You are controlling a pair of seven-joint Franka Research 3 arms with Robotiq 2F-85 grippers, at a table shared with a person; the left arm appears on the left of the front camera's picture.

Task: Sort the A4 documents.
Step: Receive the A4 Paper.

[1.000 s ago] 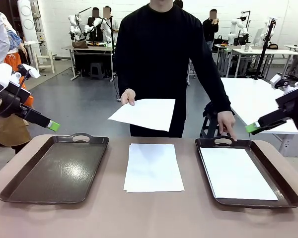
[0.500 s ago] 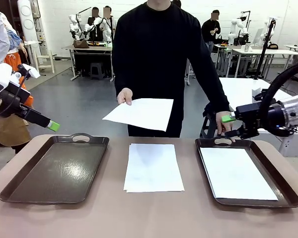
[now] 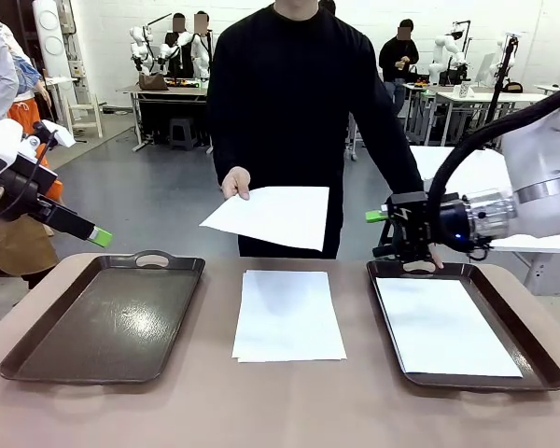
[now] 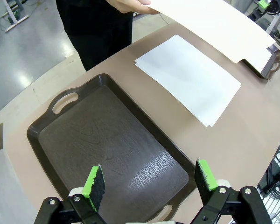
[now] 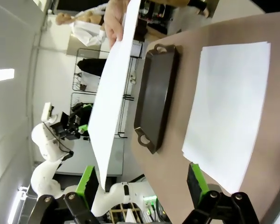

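Observation:
A person across the table holds out one white A4 sheet (image 3: 271,215) in one hand. A stack of A4 sheets (image 3: 287,315) lies on the table between two dark trays. Another sheet (image 3: 445,327) lies inside the right tray (image 3: 539,359). My right gripper (image 3: 381,233) hovers open above that tray's far handle, fingers pointing left at the held sheet (image 5: 114,98), still apart from it. My left gripper (image 3: 98,236) hangs open and empty at the far left, high over the empty left tray (image 3: 112,317). In the left wrist view my open left gripper (image 4: 150,182) looks down on this tray (image 4: 107,140).
The person's other hand rests behind my right gripper by the right tray's handle. The table's front edge is bare brown surface. Other tables, people and robot arms stand far back in the room.
My right arm has swung in from the right edge toward the middle, gripper now over the right tray's far handle. The person's held sheet shifted slightly. The left arm has not moved.

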